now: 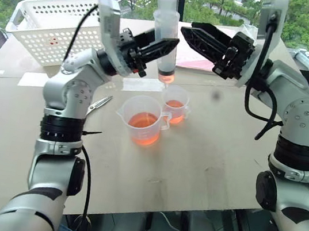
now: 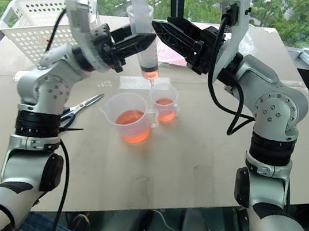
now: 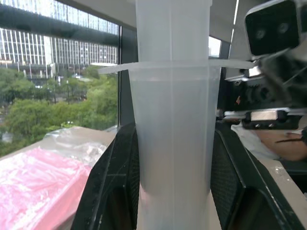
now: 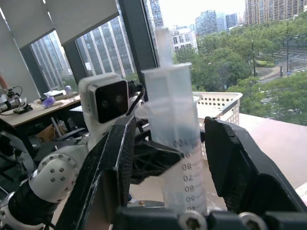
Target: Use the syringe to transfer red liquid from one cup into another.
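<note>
- The syringe (image 1: 165,33) is held upright, its long axis vertical, with the left tool (image 1: 166,46) clamped on the barrel from the side.
- A small amount of red liquid (image 1: 166,78) is seen at the bottom of the barrel, just above the nozzle.
- The right tool (image 1: 190,38) is positioned just beside the barrel on the opposite side from the left tool, with its fingers apart; in the right wrist view the barrel stands between them, and contact cannot be confirmed.
- The ring-topped plunger rises above both tools; of the two, the right tool is judged to be the one free to work it.
- The smaller cup (image 1: 175,104) is located directly below the nozzle, well beneath both tools, and holds some red liquid.
- The larger cup (image 1: 142,119) stands on the counter (image 1: 213,153) touching or just beside the smaller cup, on the side nearer the robot.
- The next move is judged to depend on the nozzle staying in line over the smaller cup's mouth.
- Graduation numerals are printed on the barrel; "08" and "04" are partly legible in the right wrist view. No brand is readable.
</note>
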`<state>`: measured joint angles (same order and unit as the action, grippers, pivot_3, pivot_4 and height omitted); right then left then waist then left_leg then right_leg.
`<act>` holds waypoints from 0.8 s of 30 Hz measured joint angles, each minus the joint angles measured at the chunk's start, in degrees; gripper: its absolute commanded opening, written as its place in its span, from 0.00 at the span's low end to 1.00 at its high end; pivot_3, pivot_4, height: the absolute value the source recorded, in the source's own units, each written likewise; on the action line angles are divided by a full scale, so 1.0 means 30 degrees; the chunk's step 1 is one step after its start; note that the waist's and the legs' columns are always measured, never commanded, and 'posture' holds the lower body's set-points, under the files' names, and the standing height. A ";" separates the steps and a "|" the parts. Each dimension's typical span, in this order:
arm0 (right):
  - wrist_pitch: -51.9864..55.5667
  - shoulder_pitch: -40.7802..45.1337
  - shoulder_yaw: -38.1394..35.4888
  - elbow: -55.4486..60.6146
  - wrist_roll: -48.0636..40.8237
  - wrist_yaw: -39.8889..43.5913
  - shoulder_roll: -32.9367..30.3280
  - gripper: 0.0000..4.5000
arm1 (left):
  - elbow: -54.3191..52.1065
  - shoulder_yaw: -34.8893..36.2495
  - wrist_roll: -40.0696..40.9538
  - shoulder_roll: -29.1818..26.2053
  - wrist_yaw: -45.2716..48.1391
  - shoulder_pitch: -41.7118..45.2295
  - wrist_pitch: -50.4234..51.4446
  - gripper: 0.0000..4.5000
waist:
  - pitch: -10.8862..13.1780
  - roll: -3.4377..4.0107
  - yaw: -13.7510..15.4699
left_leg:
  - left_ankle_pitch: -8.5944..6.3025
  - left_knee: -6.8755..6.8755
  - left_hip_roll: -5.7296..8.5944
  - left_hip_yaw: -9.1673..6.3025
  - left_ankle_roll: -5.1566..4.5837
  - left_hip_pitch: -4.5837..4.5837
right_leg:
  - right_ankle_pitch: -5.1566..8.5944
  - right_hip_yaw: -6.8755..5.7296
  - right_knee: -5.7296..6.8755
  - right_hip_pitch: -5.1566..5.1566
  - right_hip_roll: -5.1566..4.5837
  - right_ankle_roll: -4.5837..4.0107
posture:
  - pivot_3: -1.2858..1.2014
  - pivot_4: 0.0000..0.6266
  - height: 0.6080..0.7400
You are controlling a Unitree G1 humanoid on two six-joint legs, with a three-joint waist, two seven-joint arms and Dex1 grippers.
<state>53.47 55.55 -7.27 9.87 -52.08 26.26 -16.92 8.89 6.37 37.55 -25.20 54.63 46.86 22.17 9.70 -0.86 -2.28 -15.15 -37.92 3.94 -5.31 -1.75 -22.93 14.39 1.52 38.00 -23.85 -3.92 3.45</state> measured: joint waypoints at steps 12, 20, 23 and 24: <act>-0.0386 0.0516 -0.0149 -0.0681 0.1185 -0.1044 -0.0447 0.53 | 0.2329 -0.0797 -0.1675 0.1214 0.1725 0.0042 -0.2368 0.30 | 0.0000 0.0000 -0.0032 | 0.0001 0.0039 -0.0001 0.0041 0.0001 -0.0030 | 0.0000 0.0037 0.0005 -0.0072 -0.0008 0.0000 | 0.52 0.24 1.00; -0.0543 0.1449 0.1126 -0.1668 0.3161 -0.0466 -0.1144 0.53 | 0.2378 -0.0776 -0.1960 0.1706 0.1880 0.0001 -0.2817 0.30 | 0.0000 0.0000 -0.0027 | 0.0001 0.0040 -0.0002 0.0042 0.0000 -0.0035 | 0.0000 0.0036 0.0005 -0.0078 -0.0009 0.0000 | 0.52 0.24 1.00; -0.0529 0.1504 0.1332 -0.1714 0.3448 -0.0198 -0.1240 0.53 | 0.2379 -0.0779 -0.1989 0.1720 0.1890 -0.0139 -0.2827 0.30 | 0.0000 0.0000 -0.0036 | 0.0001 0.0040 -0.0002 0.0040 0.0001 -0.0037 | -0.0001 0.0035 0.0010 -0.0085 -0.0008 0.0000 | 0.52 0.24 1.00; -0.0528 0.1504 0.1338 -0.1775 0.3507 -0.0101 -0.1191 0.53 | 0.2379 -0.0777 -0.2000 0.1719 0.1907 -0.0207 -0.2847 0.30 | 0.0000 0.0000 -0.0035 | 0.0001 0.0040 -0.0002 0.0041 0.0001 -0.0037 | -0.0001 0.0035 0.0010 -0.0086 -0.0008 0.0000 | 0.52 0.24 1.00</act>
<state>51.89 60.06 -3.26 4.54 -41.56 25.95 -20.49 16.03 4.04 31.55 -20.04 60.35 46.24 13.63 9.70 -0.86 -2.39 -15.15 -37.80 3.93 -5.19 -1.75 -23.05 14.38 1.63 38.03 -24.11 -3.94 3.45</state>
